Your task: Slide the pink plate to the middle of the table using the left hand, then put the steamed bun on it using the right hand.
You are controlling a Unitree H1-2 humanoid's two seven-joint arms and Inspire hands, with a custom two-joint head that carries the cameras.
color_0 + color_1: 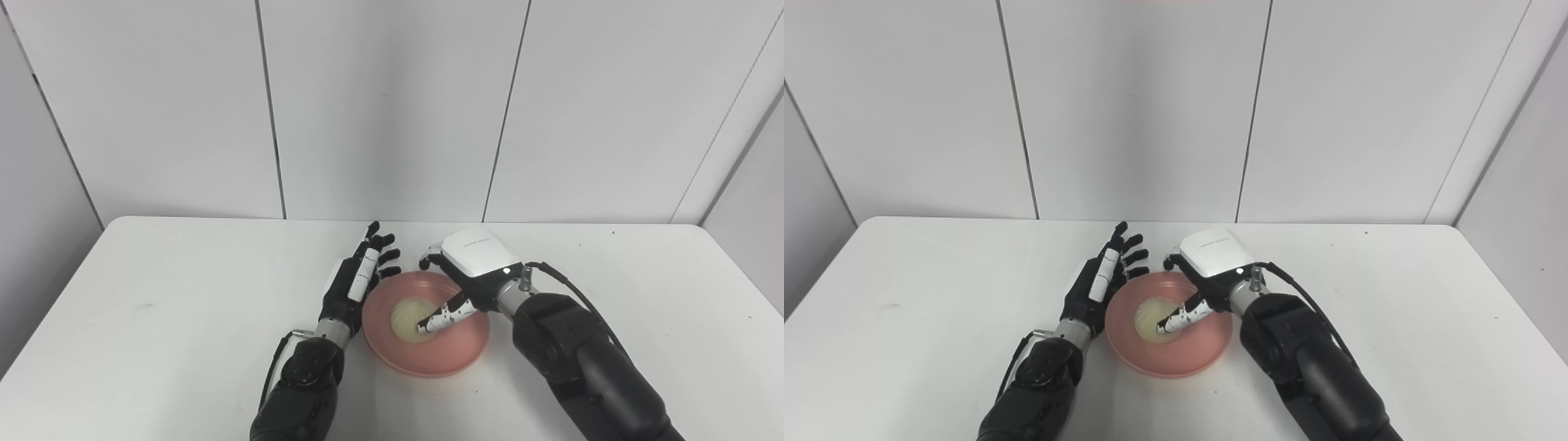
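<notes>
Table point(184, 318): bore your pink plate point(453, 358) near the middle.
Right hand point(474, 263): hovered over the plate's far right, fingers loosened, thumb touching the bun, apparently releasing.
Left hand point(361, 278): open, bracing the plate's left rim.
Steamed bun point(407, 318): sat at plate centre.

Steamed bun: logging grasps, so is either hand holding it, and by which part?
Neither clearly. The steamed bun lies on the pink plate; the right hand only touches its side. The left hand is open.

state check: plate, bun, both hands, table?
plate: flat on the table, near the middle
bun: lying in the plate
left hand: open, fingers spread, at the plate's left rim
right hand: over the plate, thumb on the bun; grip unclear
table: white
</notes>
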